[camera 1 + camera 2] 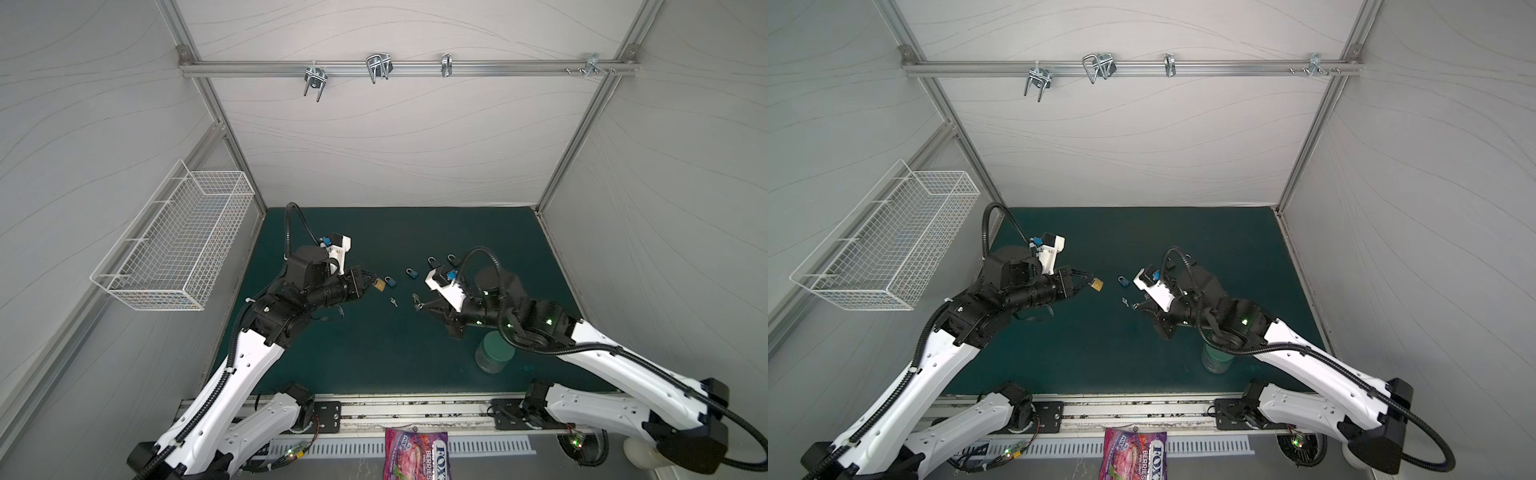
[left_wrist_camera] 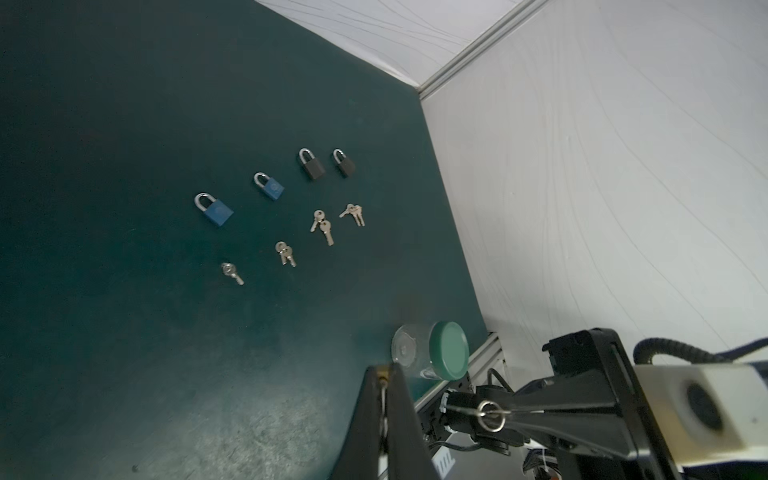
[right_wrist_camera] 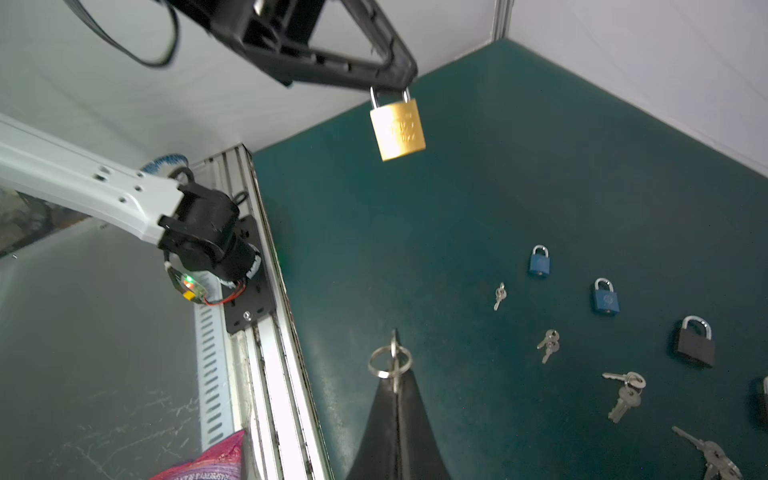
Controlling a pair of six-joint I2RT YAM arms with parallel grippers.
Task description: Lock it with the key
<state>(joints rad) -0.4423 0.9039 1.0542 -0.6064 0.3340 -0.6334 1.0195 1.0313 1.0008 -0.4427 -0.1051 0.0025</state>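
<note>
White panel walls enclose a green mat [image 1: 374, 365]. A white wire basket [image 1: 174, 245] hangs on the left wall.

My left pincer [image 1: 371, 282] is closed on the shackle of a brass padlock [image 3: 397, 131]. The lock hangs clear of the mat, left of centre.

My right pincer [image 1: 419, 306] is clamped on the key [image 3: 395, 345], ring attached. It holds the key above the mat just right of centre, pointing toward the brass padlock and apart from it.

A clear jar [image 1: 494, 353] with a green lid sits at the near right, partly under my right arm.

Beyond the pincers, two blue padlocks [image 2: 214, 212] and two black padlocks [image 2: 311, 164] lie in a row on the mat. Four loose key sets [image 2: 285, 252] lie in a second row just on its near side.
</note>
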